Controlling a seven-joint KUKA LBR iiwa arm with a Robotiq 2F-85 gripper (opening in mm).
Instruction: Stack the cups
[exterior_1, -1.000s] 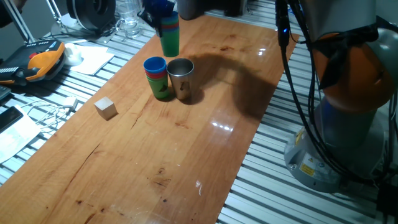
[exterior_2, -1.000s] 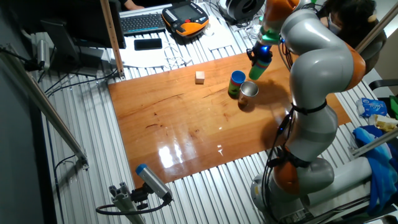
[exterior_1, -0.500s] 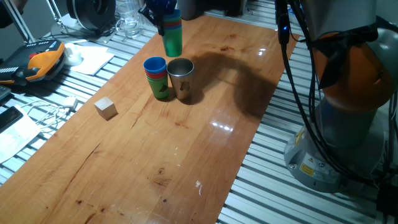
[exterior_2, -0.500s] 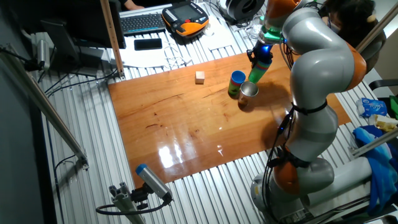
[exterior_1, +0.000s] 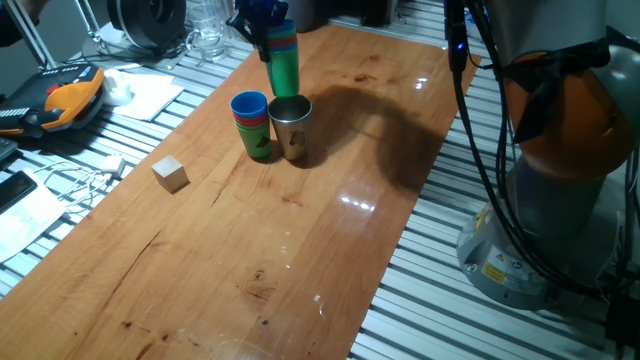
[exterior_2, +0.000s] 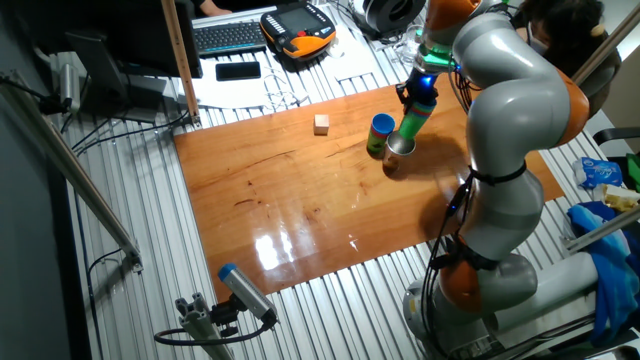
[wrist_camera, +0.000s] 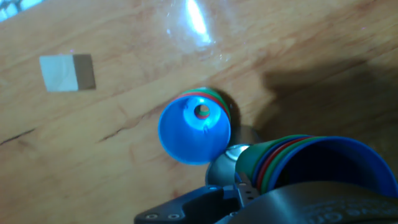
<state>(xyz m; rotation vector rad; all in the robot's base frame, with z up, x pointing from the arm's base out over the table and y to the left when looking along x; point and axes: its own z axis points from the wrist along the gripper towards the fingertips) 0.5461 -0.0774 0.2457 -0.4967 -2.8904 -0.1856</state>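
Observation:
My gripper (exterior_1: 262, 24) is shut on a nested stack of cups (exterior_1: 284, 66), green outside with red and blue rims, and holds it in the air just above the steel cup (exterior_1: 291, 126). A second stack with a blue cup on top (exterior_1: 250, 123) stands on the table beside the steel cup. In the other fixed view the held stack (exterior_2: 414, 113) hangs over the steel cup (exterior_2: 399, 152). In the hand view the held stack (wrist_camera: 311, 162) fills the lower right, the steel cup (wrist_camera: 225, 163) peeks out under it, and the blue-topped stack (wrist_camera: 194, 132) is at centre.
A small pale wooden cube (exterior_1: 170, 173) lies left of the cups; it also shows in the hand view (wrist_camera: 65, 71). A teach pendant (exterior_1: 60, 98), cables and papers lie off the table's left edge. The arm's base (exterior_1: 560, 200) stands at the right.
My gripper has carried the held stack to the right and slightly down, from behind the blue-topped stack to a spot over the steel cup.

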